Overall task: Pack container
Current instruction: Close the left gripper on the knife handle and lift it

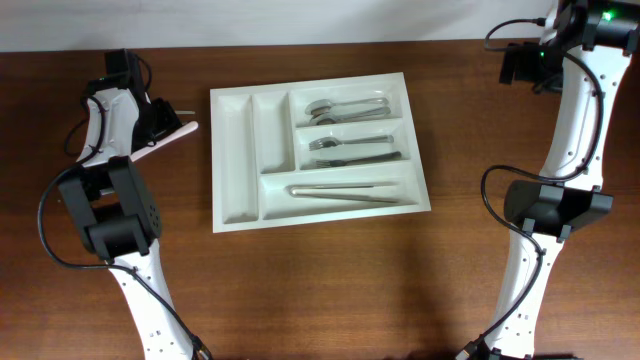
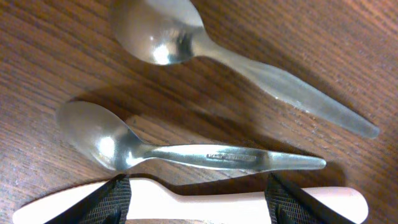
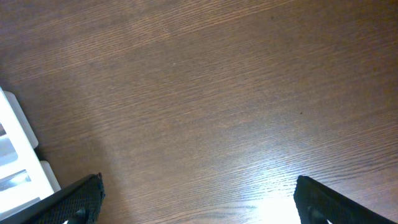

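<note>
The container (image 1: 232,215), a white five-compartment tray, lies mid-table. Its long compartments hold spoons (image 1: 345,107), forks (image 1: 352,150) and long thin utensils (image 1: 350,190). The two narrow upright compartments show nothing inside. Left of the tray, my left gripper (image 1: 160,122) hangs low and open over a pale pink-white utensil (image 2: 205,200), which runs lengthwise across the gap and past both fingers (image 2: 115,200). Two metal spoons (image 2: 180,152) (image 2: 236,56) lie on the wood just beyond it. My right gripper (image 3: 199,202) is open above bare table at the far right.
The tray's white corner (image 3: 15,158) shows at the left edge of the right wrist view. Both arms' bases stand at the table's front corners. The table top is dark wood (image 1: 330,290).
</note>
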